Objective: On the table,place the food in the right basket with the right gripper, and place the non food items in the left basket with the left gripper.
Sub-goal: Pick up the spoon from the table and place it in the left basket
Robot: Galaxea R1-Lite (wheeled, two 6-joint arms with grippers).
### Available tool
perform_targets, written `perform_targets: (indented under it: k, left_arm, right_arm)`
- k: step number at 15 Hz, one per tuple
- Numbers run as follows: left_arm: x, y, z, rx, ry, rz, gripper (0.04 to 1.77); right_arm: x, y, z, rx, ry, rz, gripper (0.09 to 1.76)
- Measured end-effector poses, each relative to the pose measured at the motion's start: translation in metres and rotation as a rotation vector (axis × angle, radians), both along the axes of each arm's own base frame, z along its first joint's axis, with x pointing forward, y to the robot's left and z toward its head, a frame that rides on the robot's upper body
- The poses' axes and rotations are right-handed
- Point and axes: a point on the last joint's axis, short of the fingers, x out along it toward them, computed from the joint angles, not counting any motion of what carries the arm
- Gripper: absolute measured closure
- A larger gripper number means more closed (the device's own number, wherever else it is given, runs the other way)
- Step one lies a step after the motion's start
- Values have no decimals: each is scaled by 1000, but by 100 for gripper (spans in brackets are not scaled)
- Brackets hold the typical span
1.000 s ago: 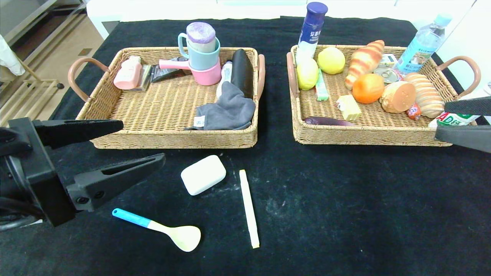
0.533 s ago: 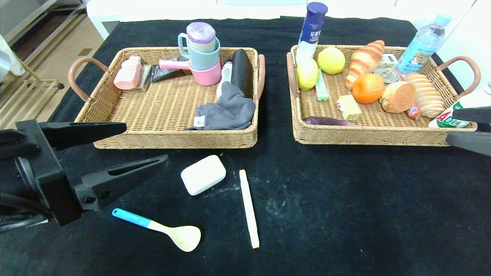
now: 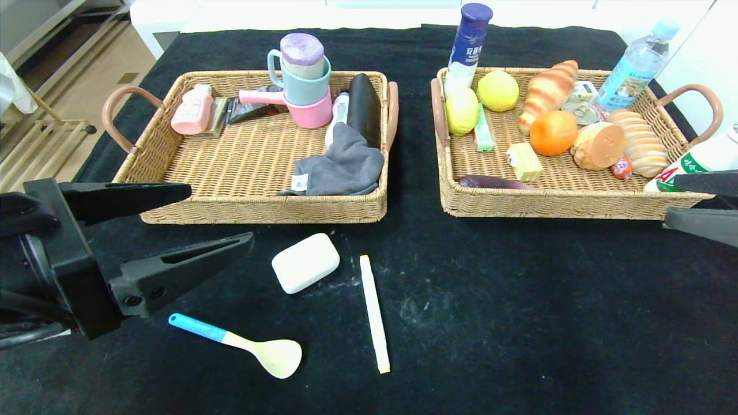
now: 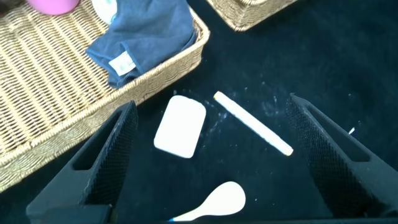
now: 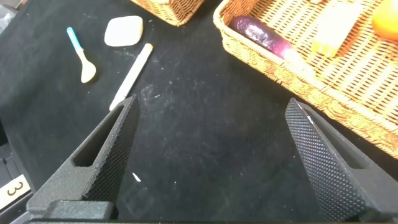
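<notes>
Soap (image 3: pixel 305 263) lies just beyond open left fingers (image 3: pixel 173 275).

- Looks like a robot test setup in some lab or office-type room, not anybody's actual kitchen.
- Everything sits on a table (image 3: pixel 519 323) covered in black cloth, scuffed with whitish marks.
- Two matching wicker baskets sit side by side: the left basket (image 3: pixel 173 173) holds household bits, the right basket (image 3: pixel 553 202) has fake-looking bread and fruit, so it reads as staged props.
- Off the robot's left there's pale flooring (image 3: pixel 92 75) and a light wooden rack (image 3: pixel 34 144).
- Past the far edge you can see plain white furniture (image 3: pixel 242 11), nothing homey.
</notes>
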Motion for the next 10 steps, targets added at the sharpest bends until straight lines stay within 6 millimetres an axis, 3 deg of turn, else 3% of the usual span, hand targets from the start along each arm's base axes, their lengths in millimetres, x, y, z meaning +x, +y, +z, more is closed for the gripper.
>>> perform_targets:
  k: [4,7,10]
  left_arm:
    - [3,-3,2,11,14,1,9]
    - [2,-2,3,85,157,8,9]
    - [-1,1,15,179,292,84,9]
  right_arm:
    - [1,0,0,0,2,1,14]
    - [1,0,-1,0,4,1,14]
    - [0,0,0,0,4,1,14]
